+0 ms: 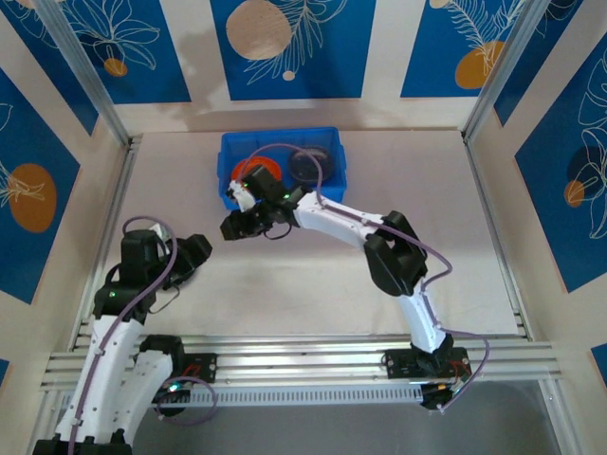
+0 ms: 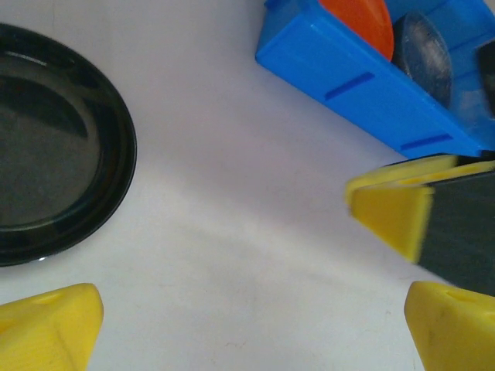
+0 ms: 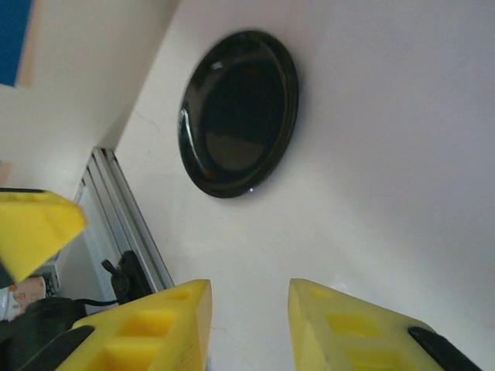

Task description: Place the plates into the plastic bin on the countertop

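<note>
The right gripper [image 3: 249, 328] holds its yellow fingers apart with nothing between them. Beyond them a black plate [image 3: 238, 112] lies flat on the pale countertop [image 3: 387, 154]. The left gripper [image 2: 247, 336] is spread wide and also empty, with that black plate off to one side of it. Farther out stands the blue plastic bin [image 2: 363, 85] — an orange plate [image 2: 356, 19] and a dark plate [image 2: 421, 50] sit inside it.
</note>
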Robot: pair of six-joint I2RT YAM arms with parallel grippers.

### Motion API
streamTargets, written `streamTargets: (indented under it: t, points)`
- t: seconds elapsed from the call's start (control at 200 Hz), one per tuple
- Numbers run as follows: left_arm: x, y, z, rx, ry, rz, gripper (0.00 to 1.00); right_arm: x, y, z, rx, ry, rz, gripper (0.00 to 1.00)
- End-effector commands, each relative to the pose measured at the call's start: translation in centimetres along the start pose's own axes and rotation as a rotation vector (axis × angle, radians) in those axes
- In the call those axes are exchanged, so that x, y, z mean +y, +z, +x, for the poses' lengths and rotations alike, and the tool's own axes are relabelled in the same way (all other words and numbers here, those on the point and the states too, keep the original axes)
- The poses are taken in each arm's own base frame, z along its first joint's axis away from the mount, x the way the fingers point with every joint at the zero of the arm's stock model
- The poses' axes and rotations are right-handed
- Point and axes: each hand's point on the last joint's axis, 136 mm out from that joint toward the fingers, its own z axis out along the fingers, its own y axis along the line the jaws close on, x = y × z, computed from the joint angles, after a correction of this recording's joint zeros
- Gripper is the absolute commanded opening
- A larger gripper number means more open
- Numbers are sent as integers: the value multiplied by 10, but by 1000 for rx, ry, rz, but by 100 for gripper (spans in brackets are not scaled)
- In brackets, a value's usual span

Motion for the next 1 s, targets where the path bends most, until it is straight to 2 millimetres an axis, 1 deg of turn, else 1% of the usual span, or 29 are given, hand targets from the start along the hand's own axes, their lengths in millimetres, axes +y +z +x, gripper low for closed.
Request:
streamTargets:
  t: [0.0, 0.12, 0.26, 0.34, 0.44, 0.535, 0.725, 0.85, 0.995]
  points:
    - [5, -1, 8, 9, -8, -7, 100, 5, 20, 16, 85, 10, -52, 33]
    - [7, 0, 11, 11, -12, -2, 100, 3, 41, 25, 138, 27, -73, 35]
    - [0, -1, 14, -20, -35, 79, 100, -3, 58, 26, 171, 53, -83, 36]
    - [-5, -3, 15, -37, -56, 128, 100, -4, 65, 24, 182, 60, -91, 36]
    - [-6, -4, 16, -47, -71, 149, 100, -7, 75, 19, 191, 75, -93, 36]
    - [-5, -8, 16, -58, -66, 143, 100, -10, 84, 14, 206, 109, -93, 36]
    - [-4, -16, 13, -81, -51, 130, 100, -12, 101, 9, 233, 157, -106, 35]
    - [-2, -17, 12, -85, -43, 118, 100, -20, 113, 7, 235, 218, -107, 33]
    - [-1, -17, 12, -90, -33, 112, 100, -20, 124, 5, 242, 261, -144, 32]
